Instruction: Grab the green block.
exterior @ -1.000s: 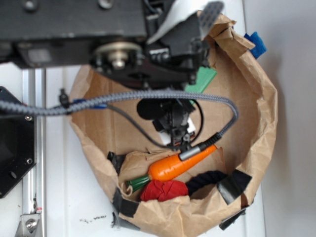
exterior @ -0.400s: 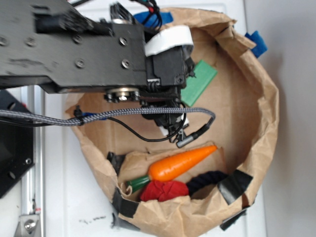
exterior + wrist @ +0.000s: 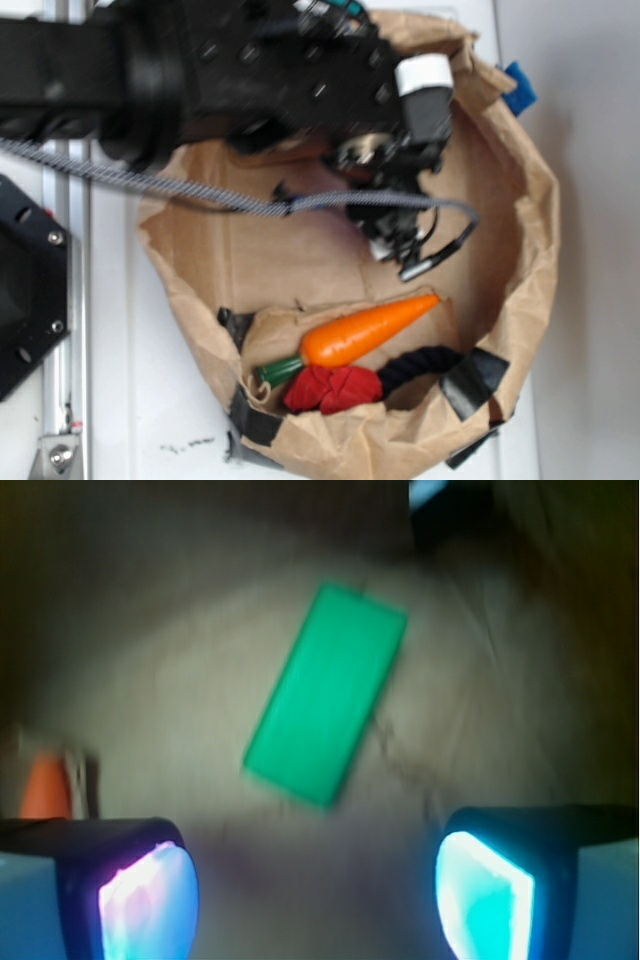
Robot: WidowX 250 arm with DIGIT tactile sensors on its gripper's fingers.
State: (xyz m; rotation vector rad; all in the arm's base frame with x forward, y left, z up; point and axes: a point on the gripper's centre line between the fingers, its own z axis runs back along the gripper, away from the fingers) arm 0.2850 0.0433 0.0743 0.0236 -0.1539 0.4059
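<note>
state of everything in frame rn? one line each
gripper: open, nothing between the fingers, above the block
green block: lying flat on the bag floor, angled, not touched
carrot: lying on its side, tip toward the right
red cloth: bunched beside the carrot's stem
paper bag: open, rim rolled down

Green block (image 3: 327,692): flat rectangular slab, medium green, smooth, no markings. Lies flat on brown paper, long axis tilted diagonally, upper end toward the right in the wrist view. Whole outline visible, slightly blurred; nothing touching it. In the exterior view it is hidden behind the arm, so its position there cannot be read.
</note>
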